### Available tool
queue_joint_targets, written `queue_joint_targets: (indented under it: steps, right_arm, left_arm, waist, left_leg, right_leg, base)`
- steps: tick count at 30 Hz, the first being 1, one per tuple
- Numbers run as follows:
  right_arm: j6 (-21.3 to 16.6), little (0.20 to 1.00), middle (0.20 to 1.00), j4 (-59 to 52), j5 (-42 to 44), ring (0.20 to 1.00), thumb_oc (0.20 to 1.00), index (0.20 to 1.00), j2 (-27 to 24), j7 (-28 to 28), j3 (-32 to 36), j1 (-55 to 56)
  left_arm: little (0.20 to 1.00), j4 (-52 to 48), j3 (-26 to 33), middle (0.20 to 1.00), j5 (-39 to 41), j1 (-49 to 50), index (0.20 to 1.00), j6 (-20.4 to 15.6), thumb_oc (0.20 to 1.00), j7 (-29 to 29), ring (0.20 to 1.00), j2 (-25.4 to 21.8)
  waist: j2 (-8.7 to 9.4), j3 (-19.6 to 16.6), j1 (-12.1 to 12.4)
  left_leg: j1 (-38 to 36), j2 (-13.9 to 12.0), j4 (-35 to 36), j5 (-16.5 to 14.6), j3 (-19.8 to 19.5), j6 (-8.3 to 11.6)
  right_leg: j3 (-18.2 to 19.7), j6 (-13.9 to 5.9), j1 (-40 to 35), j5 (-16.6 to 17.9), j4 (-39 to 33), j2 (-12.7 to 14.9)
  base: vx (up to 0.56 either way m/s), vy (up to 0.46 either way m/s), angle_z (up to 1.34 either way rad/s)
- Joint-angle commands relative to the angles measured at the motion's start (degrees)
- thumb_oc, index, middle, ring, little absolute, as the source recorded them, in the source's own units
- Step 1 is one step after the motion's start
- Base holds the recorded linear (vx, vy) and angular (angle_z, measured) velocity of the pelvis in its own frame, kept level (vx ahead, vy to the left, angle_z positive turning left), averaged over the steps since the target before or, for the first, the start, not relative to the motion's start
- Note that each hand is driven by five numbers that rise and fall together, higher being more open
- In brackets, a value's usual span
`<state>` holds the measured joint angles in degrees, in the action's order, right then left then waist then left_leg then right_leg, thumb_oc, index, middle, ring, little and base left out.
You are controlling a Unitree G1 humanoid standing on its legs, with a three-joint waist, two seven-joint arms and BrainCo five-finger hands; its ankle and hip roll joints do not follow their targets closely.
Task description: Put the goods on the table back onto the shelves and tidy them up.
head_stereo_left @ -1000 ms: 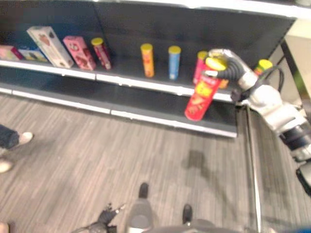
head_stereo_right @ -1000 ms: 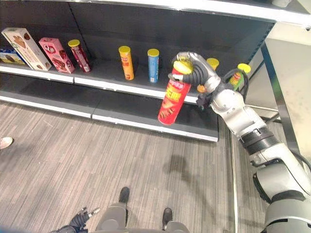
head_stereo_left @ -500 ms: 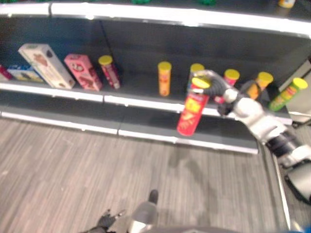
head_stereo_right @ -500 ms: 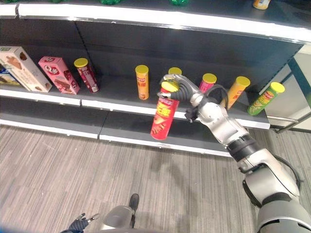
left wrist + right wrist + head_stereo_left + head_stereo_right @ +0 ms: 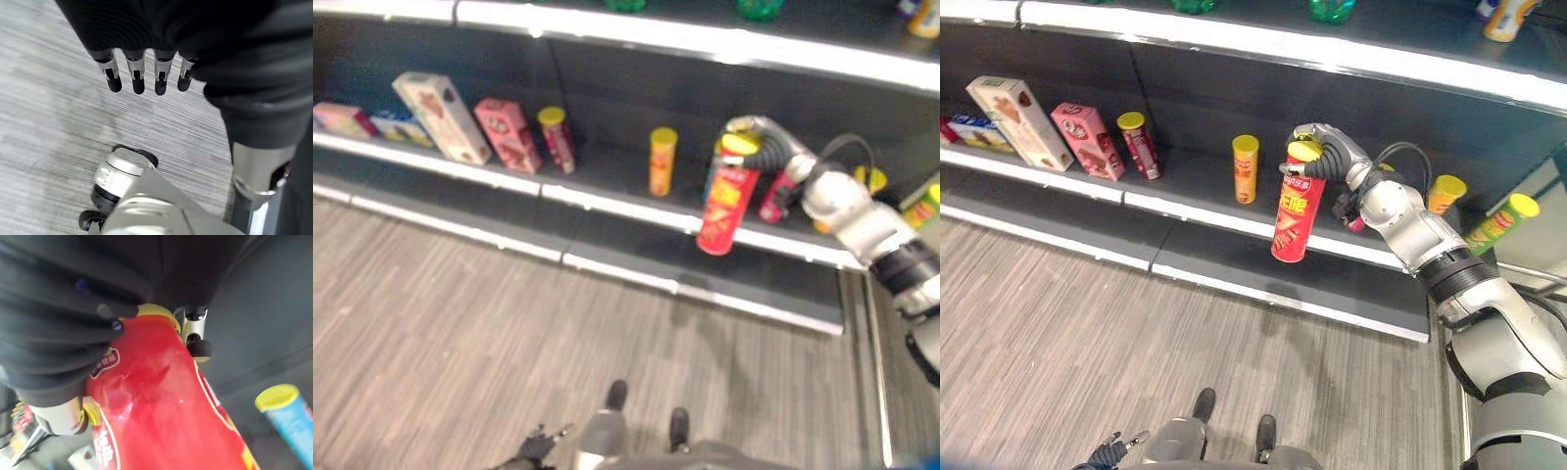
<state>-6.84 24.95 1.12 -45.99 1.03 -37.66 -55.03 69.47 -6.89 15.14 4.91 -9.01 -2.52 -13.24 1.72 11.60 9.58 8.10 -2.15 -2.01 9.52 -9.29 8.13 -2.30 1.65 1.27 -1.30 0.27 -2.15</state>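
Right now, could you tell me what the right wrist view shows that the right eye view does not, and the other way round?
The right wrist view gives a close look at the right hand curled around the top of the red can, with a blue can behind it. The right eye view alone gives the shelf with its pink box, orange can and other goods. Both show the red can held in that hand.

blue can (image 5: pixel 293 418) cut off by frame edge, pink can (image 5: pixel 1356 223) behind arm
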Motion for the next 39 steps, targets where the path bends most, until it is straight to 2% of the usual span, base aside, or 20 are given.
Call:
queue_joint_targets:
  steps: [1, 4, 5, 6, 10, 11, 13, 15, 20, 21, 22, 23, 24, 25, 27, 28, 31, 35, 38, 39]
  right_arm:
    - [-2.0, 0.2, 0.2, -4.3, -0.6, 0.2, 0.2, 0.2, 1.6, 2.5, 4.1, 1.8]
    - [-1.8, 0.2, 0.2, -5.5, -1.4, 0.2, 0.2, 0.2, 3.2, 3.0, 4.6, 3.2]
    - [-1.8, 0.2, 0.2, -5.6, -1.4, 0.2, 0.2, 0.2, 3.2, 3.0, 4.6, 3.3]
    - [-2.0, 0.2, 0.2, -4.8, -1.5, 0.2, 0.2, 0.2, 3.5, 3.6, 4.7, 3.1]
    - [-1.9, 0.2, 0.2, -3.7, -1.5, 0.2, 0.2, 0.2, 3.7, 4.0, 4.6, 3.0]
    - [-1.8, 0.2, 0.2, -2.9, -1.4, 0.2, 0.2, 0.2, 3.5, 4.3, 4.6, 2.8]
    - [-1.8, 0.2, 0.2, -2.9, -1.4, 0.2, 0.2, 0.2, 3.6, 4.3, 4.6, 2.8]
    - [-1.5, 0.2, 0.2, -2.6, -1.2, 0.2, 0.2, 0.2, 3.7, 4.3, 5.3, 3.8]
    - [-1.5, 0.2, 0.2, -4.1, -1.5, 0.2, 0.2, 0.2, 4.0, 3.9, 6.1, 5.3]
    - [-0.9, 0.2, 0.2, -5.4, -3.2, 0.2, 0.2, 0.2, 4.1, 2.8, 7.7, 7.6]
    - [-0.5, 0.2, 0.2, -7.8, -5.0, 0.2, 0.2, 0.2, 2.8, 1.6, 10.8, 12.5]
    - [-0.6, 0.2, 0.2, -8.4, -5.1, 0.2, 0.2, 0.2, 3.0, 2.4, 11.0, 12.0]
    - [-0.6, 0.2, 0.2, -8.4, -5.1, 0.2, 0.2, 0.2, 3.0, 2.4, 11.0, 12.0]
    - [-0.9, 0.2, 0.2, -8.9, -4.5, 0.2, 0.2, 0.2, 2.4, 2.8, 12.1, 11.8]
    - [-0.9, 0.2, 0.2, -8.9, -4.5, 0.2, 0.2, 0.2, 2.4, 2.8, 12.1, 11.8]
    - [-1.9, 0.2, 0.2, -7.7, -2.9, 0.2, 0.2, 0.2, 3.2, 3.6, 11.3, 9.7]
    - [-2.3, 0.2, 0.2, -2.3, -1.6, 0.2, 0.2, 0.2, 0.8, 5.5, 10.3, 5.1]
    - [-1.1, 0.2, 0.2, -3.0, -1.7, 0.2, 0.2, 0.2, 1.3, 5.2, 8.8, 3.2]
    - [-1.4, 0.2, 0.2, -3.6, -1.9, 0.2, 0.2, 0.2, 1.7, 6.0, 8.5, 3.3]
    - [-1.3, 0.2, 0.2, -3.9, -1.7, 0.2, 0.2, 0.2, 1.6, 5.5, 9.0, 4.3]
  left_arm:
    - [1.0, -3.2, -1.8, 1.0, 1.3, -1.3, 1.0, -1.0, 1.0, -0.8, 1.0, -1.9]
    - [1.0, -5.7, -1.2, 1.0, 2.0, -2.1, 1.0, -1.3, 1.0, -2.2, 1.0, -2.5]
    - [1.0, -5.7, -1.2, 1.0, 2.0, -2.1, 1.0, -1.3, 1.0, -2.2, 1.0, -2.5]
    - [1.0, -6.4, -0.6, 1.0, 3.2, -2.0, 1.0, -1.8, 1.0, -2.9, 1.0, -2.7]
    - [1.0, -6.4, 0.2, 1.0, 4.9, -1.6, 1.0, -2.1, 1.0, -3.4, 1.0, -2.8]
    - [1.0, -5.8, 0.3, 1.0, 4.6, -0.9, 1.0, -2.2, 1.0, -3.5, 1.0, -3.0]
    - [1.0, -5.8, 0.3, 1.0, 4.6, -0.9, 1.0, -2.2, 1.0, -3.5, 1.0, -3.0]
    - [1.0, -3.9, 0.2, 1.0, 3.3, 0.4, 1.0, -2.0, 1.0, -3.2, 1.0, -3.3]
    - [1.0, -2.9, 0.6, 1.0, 2.0, 1.2, 1.0, -1.8, 1.0, -3.3, 1.0, -3.7]
    - [1.0, -0.7, 1.2, 1.0, -0.3, 1.7, 1.0, -1.1, 1.0, -2.5, 1.0, -3.3]
    - [1.0, 0.0, 0.7, 1.0, -3.9, 1.1, 1.0, -0.9, 1.0, -2.1, 1.0, -4.4]
    - [1.0, -1.0, 0.6, 1.0, -3.9, 0.3, 1.0, -0.9, 1.0, -2.1, 1.0, -6.0]
    - [1.0, -1.0, 0.6, 1.0, -3.9, 0.3, 1.0, -0.9, 1.0, -2.1, 1.0, -6.0]
    - [1.0, -3.4, 0.8, 1.0, -3.4, -0.7, 1.0, -0.7, 1.0, -0.8, 1.0, -8.1]
    - [1.0, -3.4, 0.8, 1.0, -3.4, -0.7, 1.0, -0.7, 1.0, -0.8, 1.0, -8.1]
    - [1.0, -3.6, 1.1, 1.0, -2.5, -1.3, 1.0, -0.6, 1.0, -1.2, 1.0, -8.5]
    - [1.0, -2.5, 0.4, 1.0, -0.3, -3.3, 1.0, -0.9, 1.0, -1.6, 1.0, -7.8]
    - [1.0, -3.2, -0.1, 1.0, 1.0, -3.1, 1.0, -0.8, 1.0, -1.2, 1.0, -5.9]
    - [1.0, -4.3, 0.4, 1.0, 2.8, -3.1, 1.0, -1.4, 1.0, -1.3, 1.0, -4.2]
    - [1.0, -4.3, 0.3, 1.0, 2.1, -2.9, 1.0, -1.0, 1.0, -1.1, 1.0, -4.1]
  waist:
    - [4.28, -0.6, -0.4]
    - [3.97, -1.1, -0.9]
    - [3.99, -1.1, -0.8]
    - [3.82, -1.7, -0.9]
    - [3.4, -2.2, -0.8]
    - [2.89, -3.1, -0.9]
    - [2.9, -3.0, -0.9]
    - [2.1, -3.9, -1.1]
    - [1.46, -4.6, -0.9]
    - [0.73, -6.2, -1.7]
    - [0.39, -5.4, -3.7]
    - [-0.04, -4.4, -4.2]
    - [0.08, -4.6, -4.2]
    - [-0.04, -3.9, -4.8]
    - [-0.03, -3.9, -4.8]
    - [0.64, -2.9, -4.2]
    - [2.17, -0.2, -4.1]
    - [2.76, 1.1, -3.9]
    - [2.65, 2.5, -3.4]
    - [2.3, 1.5, -3.7]
  left_leg:
    - [1.2, 5.3, -7.3, -10.2, 4.1, -4.5]
    - [1.7, 0.2, -3.3, -8.2, 5.7, -4.05]
    - [1.5, 0.1, -3.1, -8.1, 5.8, -4.03]
    - [1.6, -4.0, 0.0, -5.8, 4.9, -3.24]
    - [2.1, -8.2, 2.9, -2.7, 3.6, -2.01]
    - [2.9, -11.9, 4.2, -0.2, 2.5, -0.73]
    - [2.5, -12.0, 4.4, -0.2, 2.6, -0.7]
    - [3.7, -16.4, 3.3, 2.3, 0.5, 0.95]
    - [2.6, -17.6, 1.9, 2.0, -2.1, 1.95]
    - [0.2, -16.6, 1.2, -4.4, 0.0, 2.96]
    - [-0.6, -13.4, -1.2, -8.5, 3.3, 2.95]
    - [-1.4, -11.0, -0.4, -8.6, 5.7, 1.44]
    - [-1.2, -10.9, -0.4, -8.5, 5.7, 1.39]
    - [-1.7, -7.0, 4.0, -6.8, 7.7, -1.42]
    - [-1.8, -7.0, 4.1, -6.8, 7.8, -1.42]
    - [-2.5, -3.8, 7.0, -5.9, 8.6, -3.37]
    - [-1.6, 2.2, 6.4, -6.7, 6.3, -4.86]
    - [-0.1, 3.8, 0.6, -9.3, 5.8, -4.97]
    - [3.8, 5.1, -8.5, -12.0, 7.0, -3.33]
    - [5.2, 2.6, -8.8, -11.7, 7.2, -3.24]
  right_leg:
    - [-0.7, -5.33, -1.4, 5.9, -2.6, 4.1]
    - [0.6, -6.36, -0.9, 4.7, -1.9, 5.9]
    - [0.7, -6.35, -0.9, 4.7, -1.9, 5.9]
    - [1.6, -7.21, -0.9, 3.6, -1.8, 7.8]
    - [3.3, -8.24, -1.5, 2.4, -1.3, 9.9]
    - [5.3, -9.29, -2.0, 1.4, -0.4, 12.1]
    - [5.4, -9.27, -2.2, 1.3, -0.3, 12.1]
    - [8.0, -10.99, -3.3, 0.4, 1.8, 16.4]
    - [10.0, -12.84, -4.1, 2.3, 2.3, 19.7]
    - [9.7, -14.7, -3.9, 7.8, 2.0, 24.1]
    - [10.6, -14.45, -1.5, 22.3, 1.7, 28.8]
    - [6.9, -12.56, 2.2, 25.3, 1.6, 29.3]
    - [6.9, -12.6, 2.3, 25.4, 1.6, 29.4]
    - [5.1, -11.3, 3.6, 17.4, 3.3, 21.7]
    - [5.2, -11.29, 3.6, 17.4, 3.3, 21.7]
    - [2.6, -9.36, 4.2, 7.7, 3.7, 11.7]
    - [4.1, -7.73, 5.5, 5.3, 1.0, 3.5]
    - [4.3, -6.18, 6.0, 5.3, 2.2, 3.9]
    - [2.6, -6.02, 5.5, 6.1, 0.8, 5.9]
    - [3.2, -6.76, 4.4, 5.4, -0.3, 7.2]
  base:
    - [0.14, 0.144, 0.37]
    - [0.1, 0.193, 0.23]
    - [0.17, 0.34, -0.24]
    - [0.1, 0.195, -0.33]
    - [0.18, 0.339, -0.45]
    - [0.2, 0.326, -0.38]
    - [0.15, 0.253, -0.55]
    - [0.32, 0.618, -0.18]
    - [0.21, 0.46, -0.1]
    - [0.25, 0.968, -0.11]
    - [0.23, 1.326, -0.19]
    - [0.03, 0.86, -0.35]
    - [-0.05, 0.864, -0.53]
    - [-0.04, 0.505, -0.6]
    - [-0.04, 0.439, -0.47]
    - [-0.08, 0.458, -0.22]
    - [-0.04, 0.311, -0.54]
    - [0.06, 0.103, 0.41]
    - [0.06, 0.131, 0.17]
    - [0.17, 0.265, 0.35]
